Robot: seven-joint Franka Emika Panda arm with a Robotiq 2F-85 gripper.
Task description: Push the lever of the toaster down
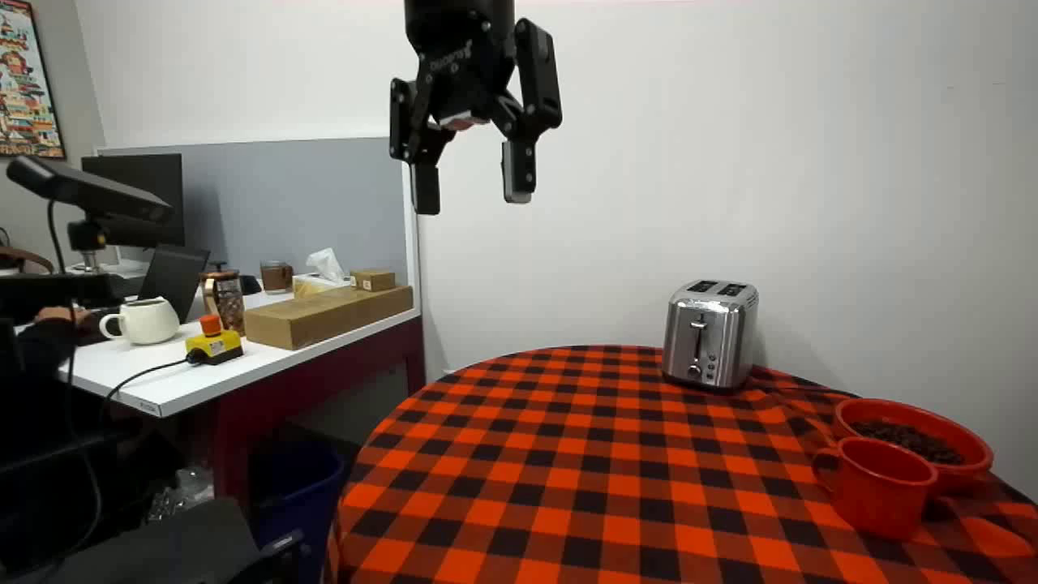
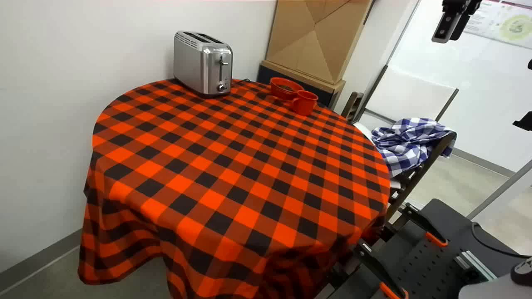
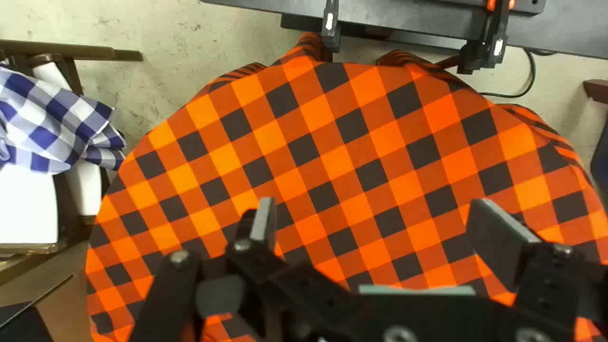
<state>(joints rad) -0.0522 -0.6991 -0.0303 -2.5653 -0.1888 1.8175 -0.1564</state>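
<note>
The shiny silver toaster stands upright on the checked table at the back, by the wall; it also shows in an exterior view. Its lever sits near the top of its slot, above a round knob, on the narrow front face; the lever shows in an exterior view too. My gripper is open and empty, high above the table and well away from the toaster. In an exterior view it is partly cut off at the top. In the wrist view its fingers are spread wide over the cloth; the toaster is out of that view.
A red bowl with dark contents and a red mug stand on the table near the toaster. A cord runs from behind the toaster. The wall is close behind it. A chair with a blue checked cloth stands beside the table.
</note>
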